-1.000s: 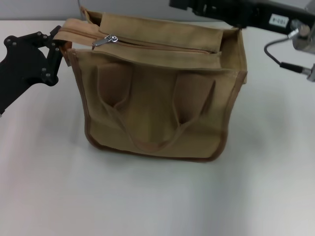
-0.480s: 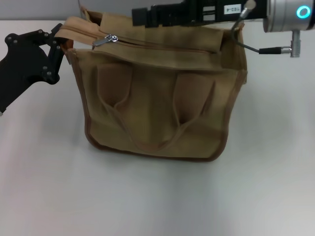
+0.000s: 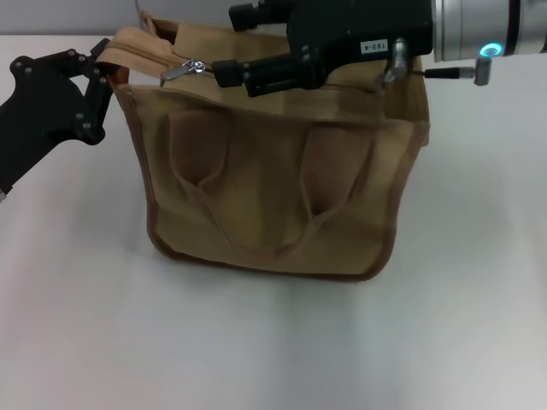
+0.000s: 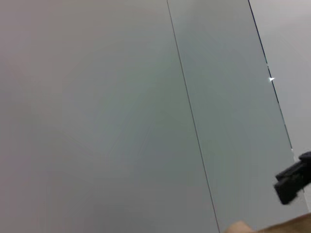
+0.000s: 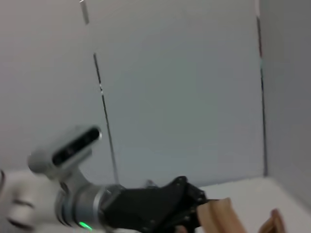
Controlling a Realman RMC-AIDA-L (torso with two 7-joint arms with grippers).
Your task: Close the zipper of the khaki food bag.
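Note:
The khaki food bag [image 3: 265, 188] stands upright at the table's middle, handles hanging down its front. Its zipper [image 3: 141, 58] runs along the top panel, and the silver pull tab [image 3: 184, 68] lies near the left end. My left gripper [image 3: 101, 68] is shut on the fabric end of the zipper panel at the bag's top left corner. From the right, my right gripper [image 3: 227, 43] reaches over the bag's top. It is open, with one finger [image 3: 248, 73] just right of the pull tab, and it hides most of the track. The right wrist view shows the left gripper [image 5: 187, 213] pinching tan fabric [image 5: 218, 216].
The bag stands on a white table [image 3: 256, 342]. A grey wall [image 4: 121, 97] with panel seams fills both wrist views. The right arm's silver wrist [image 3: 479, 26] and its cable hang over the bag's right side.
My right gripper has moved left and lower over the bag's top, ending close to the pull tab. The left gripper and the bag have stayed put.

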